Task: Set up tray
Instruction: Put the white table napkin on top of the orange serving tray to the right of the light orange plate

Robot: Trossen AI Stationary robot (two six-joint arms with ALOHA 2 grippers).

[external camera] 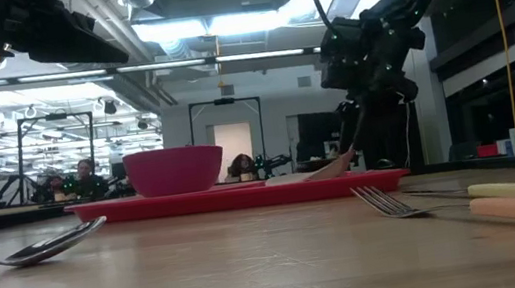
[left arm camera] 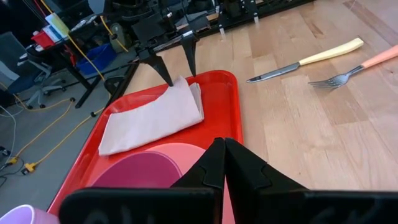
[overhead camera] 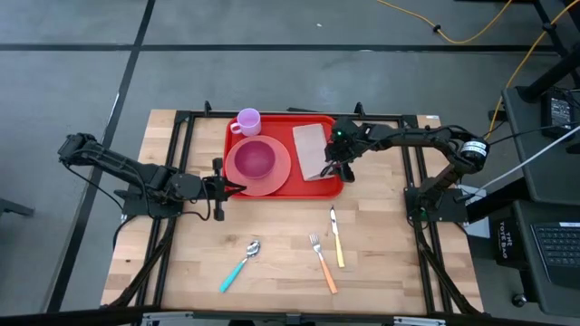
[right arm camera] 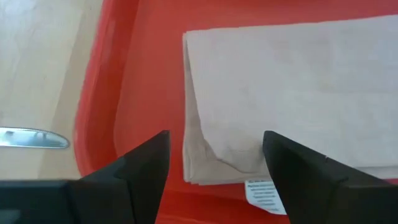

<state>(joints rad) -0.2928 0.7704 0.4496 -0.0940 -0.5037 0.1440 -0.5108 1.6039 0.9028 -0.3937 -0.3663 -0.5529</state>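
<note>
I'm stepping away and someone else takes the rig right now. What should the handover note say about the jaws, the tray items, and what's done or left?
Right gripper: jaws open, over the folded napkin's near corner on the red tray; nothing held.
Left gripper: shut, empty, at the tray's left near corner.
On the tray: pink plate with pink bowl, purple cup, napkin.
Left on the table: spoon, fork, knife. Probably they go on next.
</note>
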